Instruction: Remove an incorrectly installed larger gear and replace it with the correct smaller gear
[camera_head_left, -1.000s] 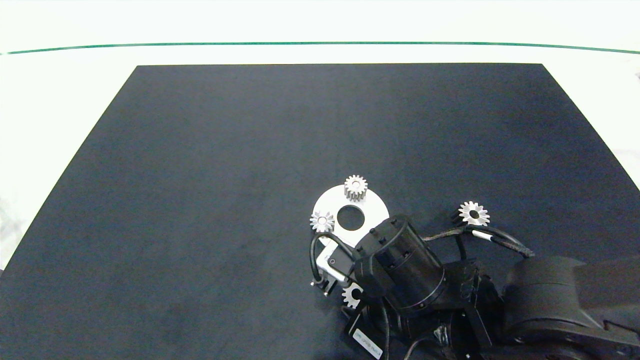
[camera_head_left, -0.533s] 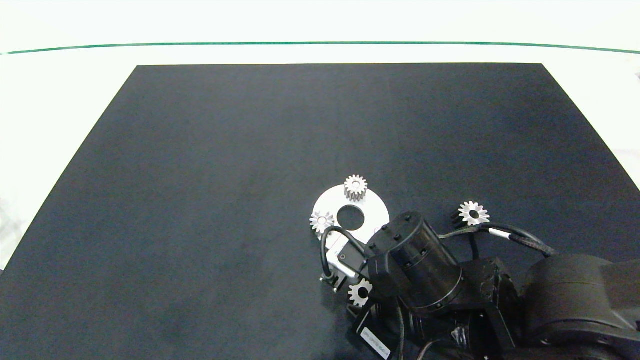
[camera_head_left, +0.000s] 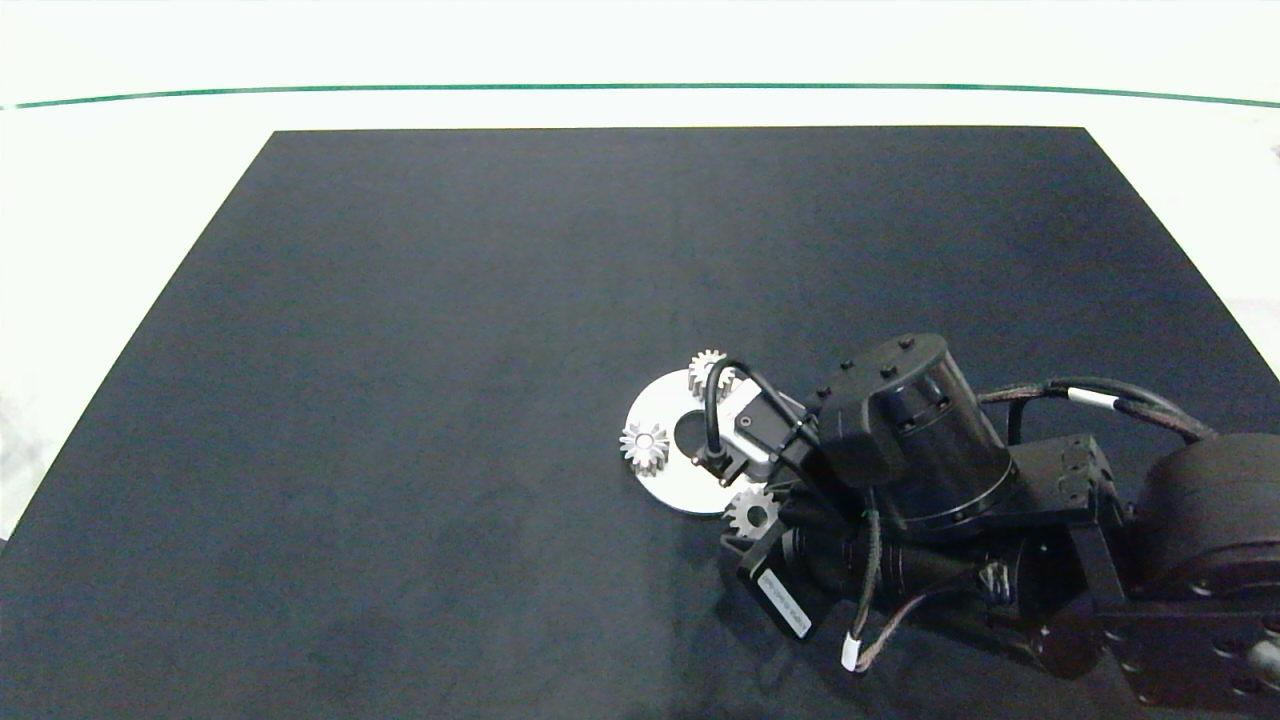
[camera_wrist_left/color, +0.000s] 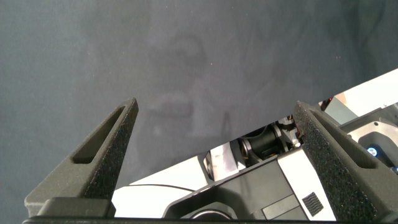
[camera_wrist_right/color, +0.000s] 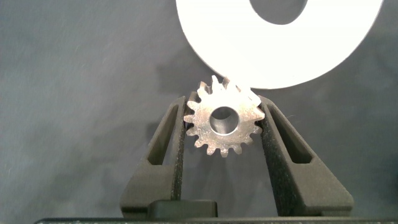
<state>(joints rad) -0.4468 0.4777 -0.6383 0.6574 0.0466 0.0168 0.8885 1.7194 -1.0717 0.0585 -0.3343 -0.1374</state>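
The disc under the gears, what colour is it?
White, the disc shows best in the right wrist view.

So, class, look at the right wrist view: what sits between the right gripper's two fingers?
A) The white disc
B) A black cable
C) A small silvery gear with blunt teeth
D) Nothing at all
C: in the right wrist view the right gripper has its fingers closed on the smaller gear, just at the edge of the white disc.
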